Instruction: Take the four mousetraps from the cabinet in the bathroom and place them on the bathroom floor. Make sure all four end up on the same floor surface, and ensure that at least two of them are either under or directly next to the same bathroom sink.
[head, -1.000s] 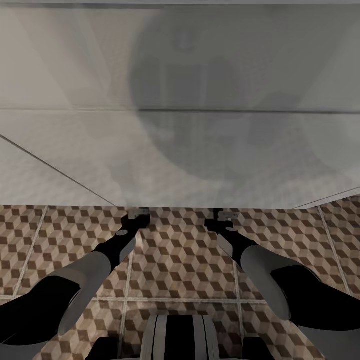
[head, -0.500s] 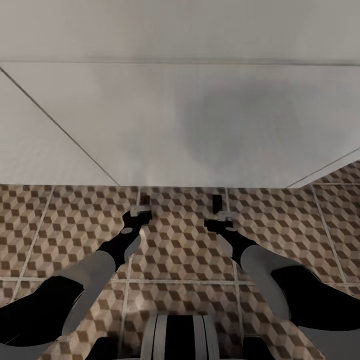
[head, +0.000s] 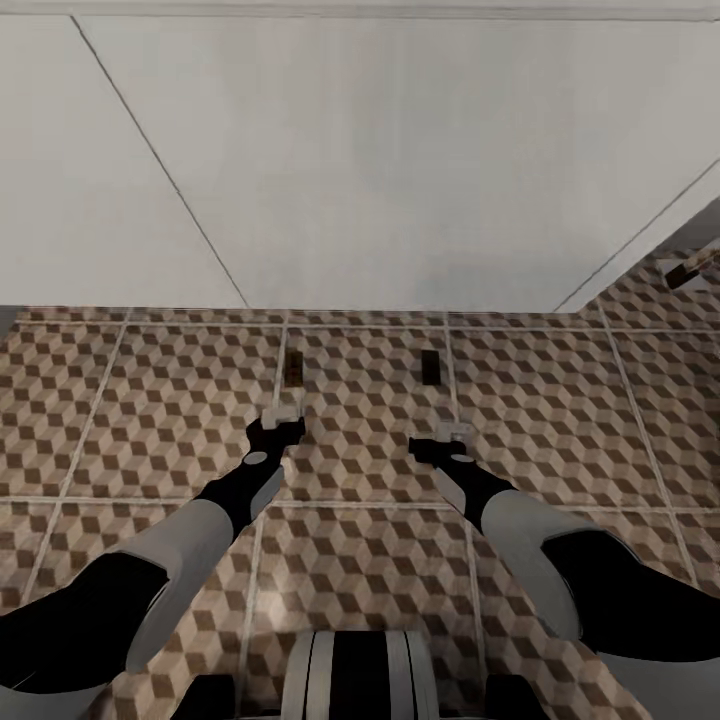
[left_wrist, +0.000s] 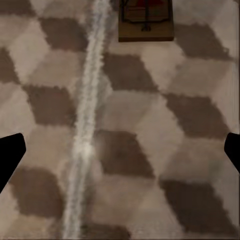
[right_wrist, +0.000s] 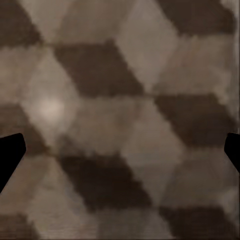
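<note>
Ahead: a white panelled front (head: 400, 170) stands beyond a strip of open floor.
Floor before me: cube-pattern tiles (head: 150, 400), with two mousetraps lying flat, one (head: 294, 368) just beyond my left gripper (head: 279, 412), one (head: 431, 367) beyond my right gripper (head: 452, 432).
Between the traps: bare tile.
Both grippers: fingers spread wide, only tile between them.

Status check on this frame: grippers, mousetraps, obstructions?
Left gripper and right gripper open, empty. Two mousetraps flat on bathroom floor, just ahead of the grippers. Nothing in the way.
</note>
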